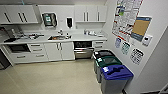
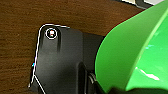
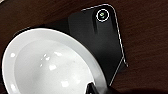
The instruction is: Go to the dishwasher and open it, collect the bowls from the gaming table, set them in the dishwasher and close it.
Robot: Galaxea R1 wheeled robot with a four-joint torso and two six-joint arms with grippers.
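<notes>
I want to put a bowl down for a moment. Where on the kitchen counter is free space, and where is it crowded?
The counter looks bare between the sink and the small items near the right wall, above the open dishwasher. The left end is crowded with dark appliances and clutter beside the sink.

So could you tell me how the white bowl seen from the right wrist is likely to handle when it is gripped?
The white bowl shows bright glints, so its surface is probably glazed and slippery. It looks rigid, likely ceramic, hence possibly breakable. Its smooth round rim may let it slide sideways under a pinch.
</notes>
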